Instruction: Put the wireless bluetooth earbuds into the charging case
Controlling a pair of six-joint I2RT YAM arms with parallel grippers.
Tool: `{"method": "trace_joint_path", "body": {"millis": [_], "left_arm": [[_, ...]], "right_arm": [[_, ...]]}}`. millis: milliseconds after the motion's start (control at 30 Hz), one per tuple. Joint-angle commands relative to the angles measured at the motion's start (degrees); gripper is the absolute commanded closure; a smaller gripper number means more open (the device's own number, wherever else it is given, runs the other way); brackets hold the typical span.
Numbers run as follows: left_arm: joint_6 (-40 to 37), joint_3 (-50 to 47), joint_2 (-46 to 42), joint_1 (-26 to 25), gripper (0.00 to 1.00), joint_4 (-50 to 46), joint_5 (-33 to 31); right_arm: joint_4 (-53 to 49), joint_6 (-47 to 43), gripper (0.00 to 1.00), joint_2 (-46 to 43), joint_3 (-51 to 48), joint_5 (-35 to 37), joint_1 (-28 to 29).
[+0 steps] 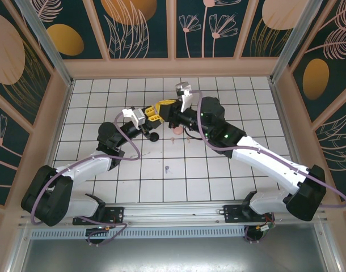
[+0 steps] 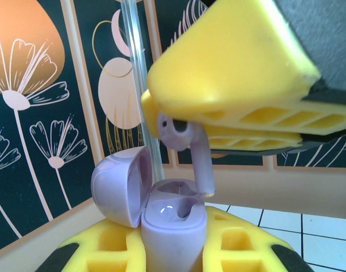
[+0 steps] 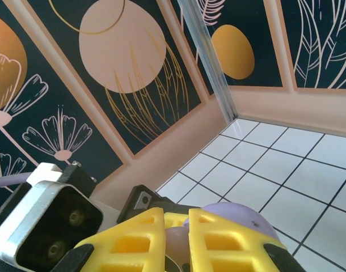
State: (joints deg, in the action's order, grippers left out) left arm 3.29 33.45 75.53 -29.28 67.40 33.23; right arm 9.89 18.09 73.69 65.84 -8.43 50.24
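Right gripper (image 2: 164, 122) is clamped on the head of a lilac earbud (image 2: 200, 164) (judged light, slick, best pinched there), its stem poised at the open charging case (image 2: 173, 226), which is held by the left gripper (image 2: 173, 258).

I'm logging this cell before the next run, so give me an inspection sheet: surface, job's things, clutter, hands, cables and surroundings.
Surface: white tiled table, no spills seen.
Job's things: lilac case upright with its lid open; lilac earbud stem down at the opening, not seated. Two tiny loose pieces lie on the tiles, likely earbuds: pink piece and darker piece.
Clutter: a black round item and a pink round item on the tiles.
Hands: left hand shut on the lilac case; right hand shut on the lilac earbud.
Cables: purple cables run along both arms.
Surroundings: floral wall panels on three sides.
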Motion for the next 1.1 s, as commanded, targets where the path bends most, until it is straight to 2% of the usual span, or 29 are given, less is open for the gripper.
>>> {"method": "trace_joint_path", "body": {"millis": [0, 500, 733, 1067], "left_arm": [[1.0, 1.5, -1.3, -0.4, 1.0, 1.0, 1.4], [1.4, 1.7, -1.3, -0.4, 1.0, 1.1, 1.8], [1.7, 2.2, -1.3, -0.4, 1.0, 0.9, 1.1], [1.9, 2.3, -1.3, -0.4, 1.0, 0.6, 0.6]], "right_arm": [[2.4, -1.3, 0.87, 0.5, -0.6, 1.6, 0.1], [0.3, -3.5, 0.87, 1.4, -0.7, 2.1, 0.1], [-3.7, -10.3, 0.87, 1.6, -0.9, 0.7, 3.2], [-5.2, -10.8, 0.87, 1.4, -1.6, 3.5, 4.4]]}}
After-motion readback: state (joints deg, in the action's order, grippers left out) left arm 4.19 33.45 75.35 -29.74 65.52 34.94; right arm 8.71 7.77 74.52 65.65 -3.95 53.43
